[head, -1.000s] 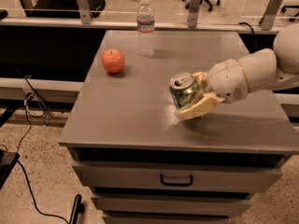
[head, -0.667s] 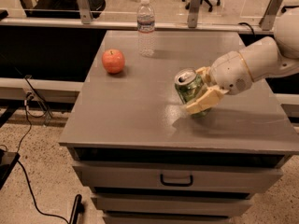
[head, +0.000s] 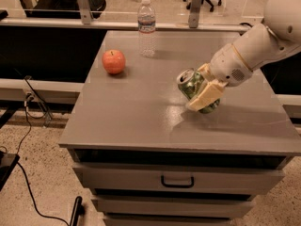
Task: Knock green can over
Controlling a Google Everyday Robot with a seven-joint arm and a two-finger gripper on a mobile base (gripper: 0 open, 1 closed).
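1. The green aluminium drink can (head: 192, 84) is tilted, its long axis leaning up and left and its silver top facing upper left. It sits right of centre on the flat grey cabinet top (head: 131, 112).
2. Compared with one second ago, the can leans further and sits slightly rightward.
3. The gripper (head: 200, 91) clamps the can between its pale fingers (head: 205, 97).
4. The white robot arm (head: 254, 46) slopes down from the cabinet top's right rear.

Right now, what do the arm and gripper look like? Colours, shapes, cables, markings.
Arm: smooth white rounded shells, thin yellow ring at the wrist, small dotted grille patch on the wrist housing; no cables or lettering visible. Gripper, at the green can over the right of the cabinet top: flat tan fingers.
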